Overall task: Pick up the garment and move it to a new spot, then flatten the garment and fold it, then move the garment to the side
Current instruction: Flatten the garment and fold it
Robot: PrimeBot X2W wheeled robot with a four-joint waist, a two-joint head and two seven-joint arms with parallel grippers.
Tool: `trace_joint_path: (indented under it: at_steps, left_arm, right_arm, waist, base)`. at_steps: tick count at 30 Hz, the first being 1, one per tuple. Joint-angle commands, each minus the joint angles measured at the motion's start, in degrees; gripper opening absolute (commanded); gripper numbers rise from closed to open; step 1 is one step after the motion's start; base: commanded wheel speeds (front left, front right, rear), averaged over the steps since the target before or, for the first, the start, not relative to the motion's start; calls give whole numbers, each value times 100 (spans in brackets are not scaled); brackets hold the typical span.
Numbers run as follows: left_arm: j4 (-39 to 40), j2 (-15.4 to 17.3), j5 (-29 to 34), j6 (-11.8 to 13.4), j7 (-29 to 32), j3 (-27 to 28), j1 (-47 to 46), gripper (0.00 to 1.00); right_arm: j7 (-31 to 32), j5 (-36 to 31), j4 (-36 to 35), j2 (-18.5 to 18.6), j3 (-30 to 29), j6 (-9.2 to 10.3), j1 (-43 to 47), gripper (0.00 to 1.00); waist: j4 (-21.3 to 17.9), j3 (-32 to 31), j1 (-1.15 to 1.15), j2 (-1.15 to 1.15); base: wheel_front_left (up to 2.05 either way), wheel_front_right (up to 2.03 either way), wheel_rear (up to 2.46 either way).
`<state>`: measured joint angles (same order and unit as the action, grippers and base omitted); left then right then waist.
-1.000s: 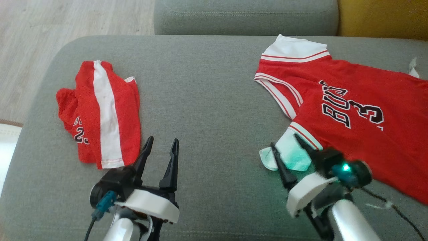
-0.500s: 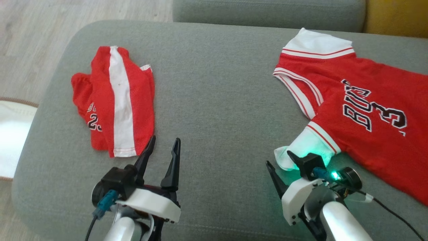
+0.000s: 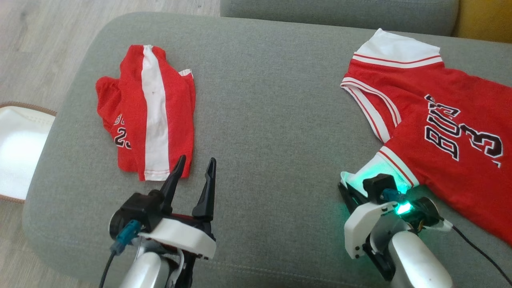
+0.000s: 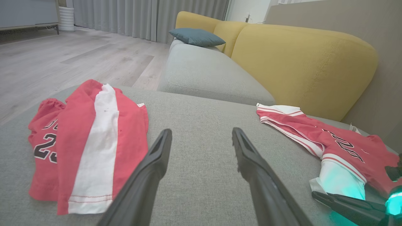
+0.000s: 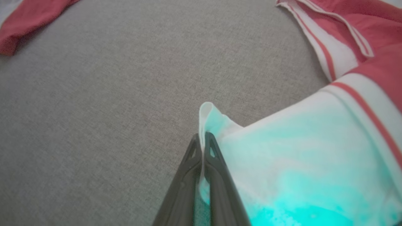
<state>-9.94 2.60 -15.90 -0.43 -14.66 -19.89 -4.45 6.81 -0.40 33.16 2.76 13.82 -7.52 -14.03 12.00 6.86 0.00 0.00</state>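
The right hand [image 5: 203, 139] has come down onto the near sleeve [image 5: 282, 141] of the jersey [image 3: 440, 112]. Its two dark fingers, spread on either side of the white cloth a second ago, are now clenched on the sleeve's outer edge. The head camera has also swung, so the whole scene sits differently in that view.

The jersey lies flat on the right part of the grey sofa seat [image 3: 272, 120]. Its long axis runs across the head view, with the neck and both sleeves toward the robot's left and the body running off the right edge. The black lettering and the number 3 lie turned on their side.

From the right hand, the jersey spreads away and to the right. The left hand [image 3: 197, 160] is well apart from it, fingers released and holding nothing, with one fingertip over the near hem of the red shorts [image 3: 148, 120].

The jersey is red with white sleeves and thin red stripes on the cuffs. The gripped sleeve is puckered at the pinch and tinted green by the wrist light.
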Motion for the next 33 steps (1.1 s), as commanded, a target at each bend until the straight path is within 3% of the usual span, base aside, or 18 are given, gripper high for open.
trace_joint_path:
  at_steps: [1, 14, 17, 22, 23, 24, 33]
  left_arm:
    - [147, 28, -47, 6, -34, 161, -289, 100]
    - [139, 28, -31, 41, -34, 149, -213, 100]
    - [143, 28, -34, 51, -34, 142, -191, 100]
    - [146, 28, -41, 67, -34, 137, -149, 100]
    - [148, 28, -41, 71, -34, 139, -138, 100]
    - [150, 28, -40, 76, -34, 141, -124, 100]
    - [177, 28, 10, 86, -34, 218, -9, 100]
  right_arm:
    - [-123, 114, -140, 12, 90, 3, -228, 0]
    - [-1289, 695, -642, 12, 572, 3, -799, 0]
    - [-1524, 855, -766, 12, 896, 3, -839, 0]
    - [-1398, 886, -485, 11, 1728, 3, -786, 0]
    - [-1348, 878, -390, 12, 1858, 3, -776, 72]
    - [-1301, 891, -294, 12, 1953, 3, -766, 100]
    - [-1501, 1039, -150, 72, 1959, 3, -709, 100]
  waist:
    - [0, -22, 0, 0]
    - [-22, -203, 0, 0]
    - [-24, -231, 0, 0]
    - [-57, -282, 0, 0]
    - [-75, -293, 0, 0]
    - [-96, -307, 0, 0]
    - [-436, -445, 0, 0]
  base:
    - [0, 0, 0]
    - [0, 0, 0]
    - [0, 0, 0]
    - [0, 0, 0]
    - [0, 0, 0]
    - [0, 0, 0]
    - [0, 0, 0]
